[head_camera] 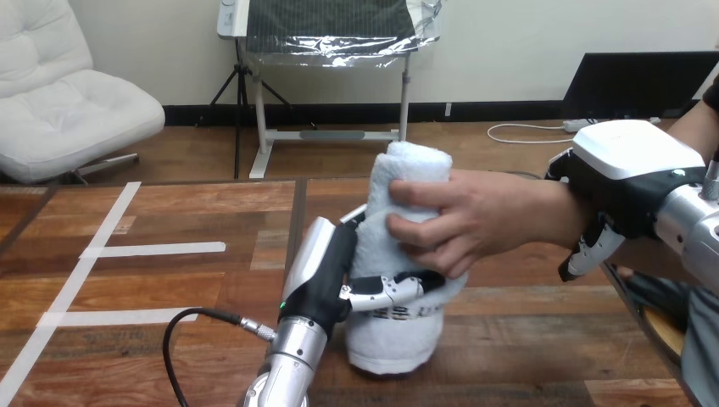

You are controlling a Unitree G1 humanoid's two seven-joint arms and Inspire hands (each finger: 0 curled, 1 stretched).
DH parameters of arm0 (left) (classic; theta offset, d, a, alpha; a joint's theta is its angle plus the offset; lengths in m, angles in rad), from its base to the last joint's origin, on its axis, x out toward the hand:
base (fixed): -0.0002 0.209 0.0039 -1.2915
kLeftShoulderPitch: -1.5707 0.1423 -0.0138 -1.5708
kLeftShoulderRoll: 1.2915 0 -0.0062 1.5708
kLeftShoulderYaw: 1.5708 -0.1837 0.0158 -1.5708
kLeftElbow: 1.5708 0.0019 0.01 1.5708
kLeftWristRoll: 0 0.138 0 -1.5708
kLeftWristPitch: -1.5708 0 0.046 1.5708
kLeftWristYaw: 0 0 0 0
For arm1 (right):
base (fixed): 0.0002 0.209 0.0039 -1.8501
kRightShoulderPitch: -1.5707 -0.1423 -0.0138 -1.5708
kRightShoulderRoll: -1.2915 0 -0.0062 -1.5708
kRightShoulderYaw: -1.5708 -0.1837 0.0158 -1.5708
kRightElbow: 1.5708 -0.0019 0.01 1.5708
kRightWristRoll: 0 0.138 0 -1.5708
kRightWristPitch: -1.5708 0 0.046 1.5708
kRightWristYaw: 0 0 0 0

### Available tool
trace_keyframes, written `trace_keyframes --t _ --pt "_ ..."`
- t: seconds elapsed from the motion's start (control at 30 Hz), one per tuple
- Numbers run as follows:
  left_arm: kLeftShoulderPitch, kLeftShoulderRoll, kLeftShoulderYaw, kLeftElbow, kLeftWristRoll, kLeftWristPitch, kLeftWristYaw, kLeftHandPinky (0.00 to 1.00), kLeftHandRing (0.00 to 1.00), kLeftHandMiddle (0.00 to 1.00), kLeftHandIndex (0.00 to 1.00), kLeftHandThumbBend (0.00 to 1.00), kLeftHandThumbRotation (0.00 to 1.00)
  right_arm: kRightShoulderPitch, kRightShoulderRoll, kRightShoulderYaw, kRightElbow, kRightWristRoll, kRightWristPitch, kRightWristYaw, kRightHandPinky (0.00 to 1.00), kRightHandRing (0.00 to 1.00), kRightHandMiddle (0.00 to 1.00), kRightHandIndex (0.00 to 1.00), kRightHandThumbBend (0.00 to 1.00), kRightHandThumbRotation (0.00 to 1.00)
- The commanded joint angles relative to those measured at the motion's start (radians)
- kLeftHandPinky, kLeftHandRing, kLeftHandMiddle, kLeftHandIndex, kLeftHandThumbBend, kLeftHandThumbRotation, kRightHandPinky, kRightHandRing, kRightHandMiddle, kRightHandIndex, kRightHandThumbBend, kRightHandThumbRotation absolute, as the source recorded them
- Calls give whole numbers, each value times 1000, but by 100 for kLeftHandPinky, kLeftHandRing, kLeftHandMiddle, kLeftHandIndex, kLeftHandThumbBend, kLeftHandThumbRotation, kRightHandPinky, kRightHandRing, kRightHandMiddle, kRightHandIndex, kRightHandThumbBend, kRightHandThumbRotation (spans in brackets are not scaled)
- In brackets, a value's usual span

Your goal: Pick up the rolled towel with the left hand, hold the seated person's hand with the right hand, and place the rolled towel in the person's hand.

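A white rolled towel stands upright over the table's middle. My left hand is shut on it, with fingers wrapped across its lower front. The person's hand reaches in from the right and grips the towel's upper part, thumb and fingers round it. My right hand is at the person's wrist, its white back turned up and its fingers curled down over the forearm.
The wooden table carries white tape lines on its left half. A black cable loops beside my left forearm near the front edge.
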Motion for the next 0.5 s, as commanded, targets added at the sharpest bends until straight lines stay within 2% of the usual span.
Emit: trace_keyframes --t 0.0,0.1,0.47 --pt "-54 -4 -59 -75 38 18 -36 99 99 100 100 99 60 -56 -15 -7 15 -9 -10 -14 87 95 98 92 86 10" --pt "-51 -1 -62 -87 43 40 -48 100 100 100 100 100 64 -57 -13 -8 18 -8 -11 -11 89 98 99 93 85 10" --pt "-51 24 -78 -93 57 41 -64 100 100 100 100 100 72 -62 -11 -10 37 -7 -34 -22 90 99 100 94 86 10"
